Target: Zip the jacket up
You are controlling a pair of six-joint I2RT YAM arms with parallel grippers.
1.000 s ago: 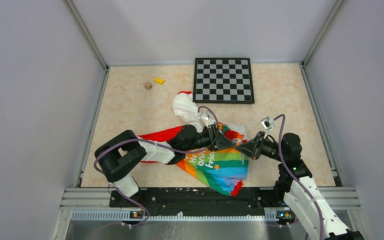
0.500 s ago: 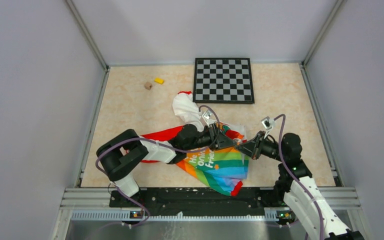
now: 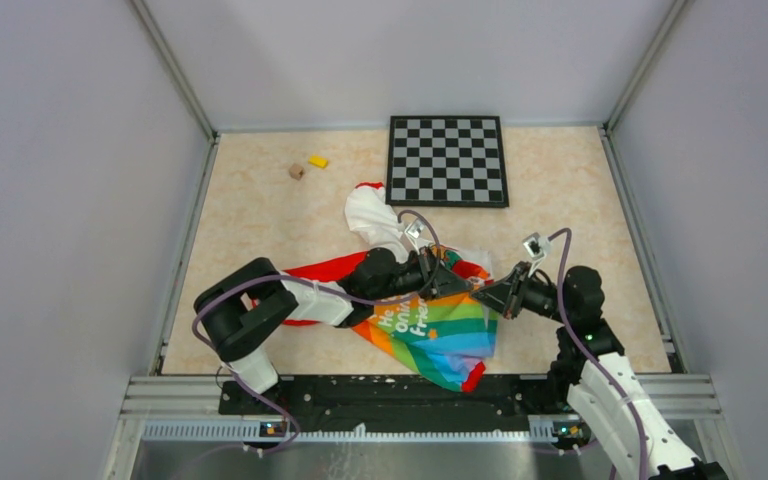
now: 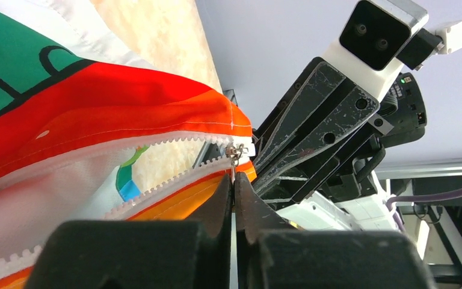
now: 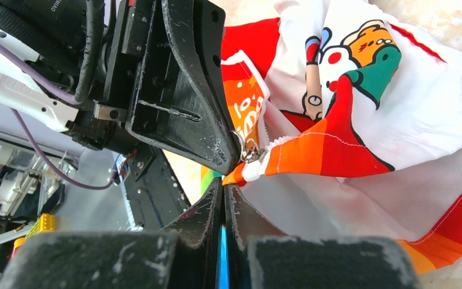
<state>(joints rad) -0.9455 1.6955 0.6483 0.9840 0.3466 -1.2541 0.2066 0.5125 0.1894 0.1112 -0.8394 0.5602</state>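
Observation:
The jacket (image 3: pixel 430 330) lies crumpled at mid-table, rainbow panel toward the arms, white top and a red sleeve behind. In the left wrist view its white zipper teeth (image 4: pixel 156 144) part leftward from the metal slider (image 4: pixel 236 150) at the orange hem. My left gripper (image 4: pixel 234 179) is shut on the slider's hanging pull tab. My right gripper (image 5: pixel 224 185) faces it, shut on the jacket's orange bottom corner just under the slider (image 5: pixel 249 149). From above, the left gripper (image 3: pixel 465 285) and the right gripper (image 3: pixel 487 303) meet tip to tip over the hem.
A black-and-grey checkerboard (image 3: pixel 447 160) lies at the back of the table. A yellow block (image 3: pixel 318 161) and a brown block (image 3: pixel 296 171) sit at the back left. Grey walls close in both sides, and a metal rail (image 3: pixel 410 385) runs along the front.
My left gripper's fingers have closed onto the zipper pull. Both arms and the jacket have stayed almost where they were.

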